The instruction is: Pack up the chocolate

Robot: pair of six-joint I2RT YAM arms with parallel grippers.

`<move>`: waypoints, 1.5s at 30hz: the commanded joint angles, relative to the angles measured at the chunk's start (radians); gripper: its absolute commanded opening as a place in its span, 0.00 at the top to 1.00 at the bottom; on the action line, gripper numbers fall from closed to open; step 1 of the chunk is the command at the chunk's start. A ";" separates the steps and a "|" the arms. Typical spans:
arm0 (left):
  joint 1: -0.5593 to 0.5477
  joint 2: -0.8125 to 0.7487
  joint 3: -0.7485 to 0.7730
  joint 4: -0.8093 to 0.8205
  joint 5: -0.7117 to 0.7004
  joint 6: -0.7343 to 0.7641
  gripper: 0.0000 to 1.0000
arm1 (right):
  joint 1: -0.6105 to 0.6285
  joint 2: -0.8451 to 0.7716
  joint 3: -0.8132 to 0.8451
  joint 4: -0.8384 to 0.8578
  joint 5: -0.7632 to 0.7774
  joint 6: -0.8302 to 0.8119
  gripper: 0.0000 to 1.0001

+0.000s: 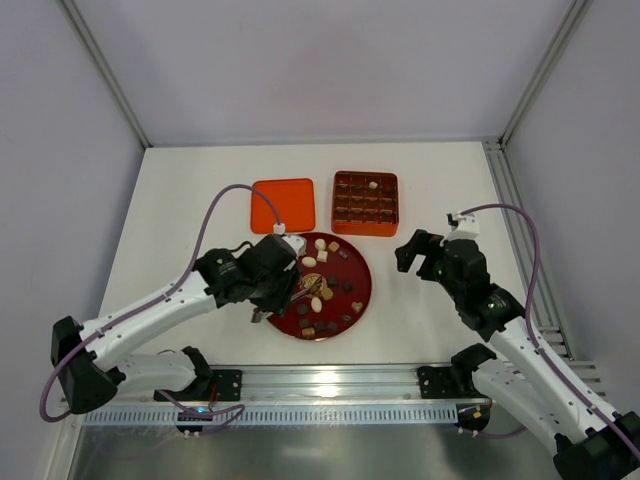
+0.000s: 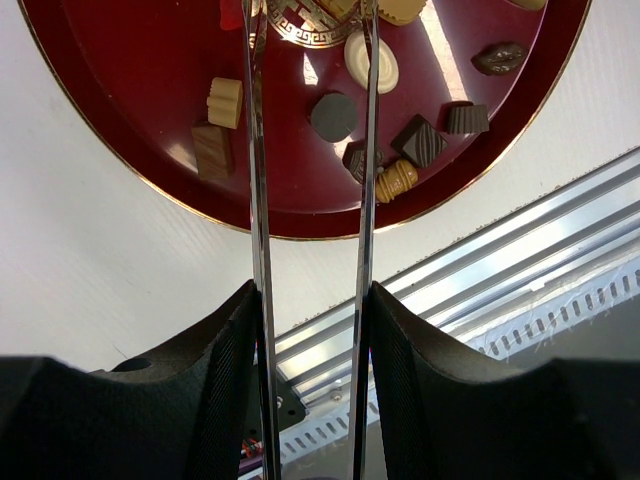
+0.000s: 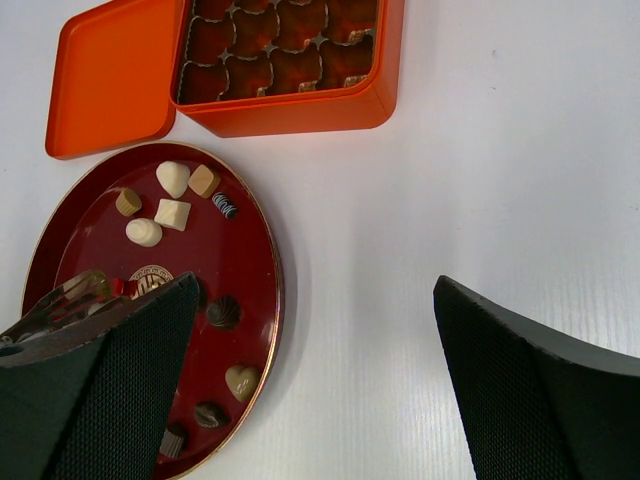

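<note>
The chocolate (image 1: 322, 287) lies scattered on a round dark-red plate (image 1: 364, 292): dark, tan and cream pieces. One cream piece (image 1: 373, 185) sits in the orange box (image 1: 366, 228) with a grid insert. My left gripper (image 1: 283, 283) is shut on metal tongs (image 2: 258, 180) and hovers over the plate's left half. In the left wrist view the tong blades straddle a dark round sweet (image 2: 333, 116), and their tips run out of view at the top. My right gripper (image 1: 420, 255) is open and empty over bare table right of the plate (image 3: 272, 262).
The orange lid (image 1: 283, 205) lies flat left of the box, behind the plate. A metal rail (image 1: 330, 382) runs along the near edge by the arm bases. White walls close in the table on three sides.
</note>
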 commanded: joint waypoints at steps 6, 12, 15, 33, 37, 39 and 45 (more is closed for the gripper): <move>-0.012 0.038 0.015 0.044 0.016 -0.004 0.54 | 0.003 -0.004 -0.001 0.039 0.009 0.003 0.00; -0.022 0.052 0.021 0.041 0.022 -0.004 0.55 | 0.003 -0.004 -0.006 0.042 0.009 0.008 0.00; -0.025 0.043 0.026 0.039 0.022 -0.004 0.55 | 0.003 -0.007 -0.008 0.040 0.012 0.006 0.00; -0.026 0.061 0.044 0.042 0.031 0.003 0.55 | 0.003 -0.016 -0.003 0.027 0.018 0.002 0.00; -0.026 0.075 0.046 0.047 0.035 0.005 0.58 | 0.002 -0.020 -0.005 0.025 0.019 0.000 0.00; -0.026 0.084 0.046 0.047 0.035 0.006 0.59 | 0.003 -0.020 -0.005 0.025 0.019 -0.001 0.00; -0.026 0.098 0.044 0.056 0.038 0.014 0.59 | 0.003 -0.018 -0.005 0.028 0.019 -0.001 0.00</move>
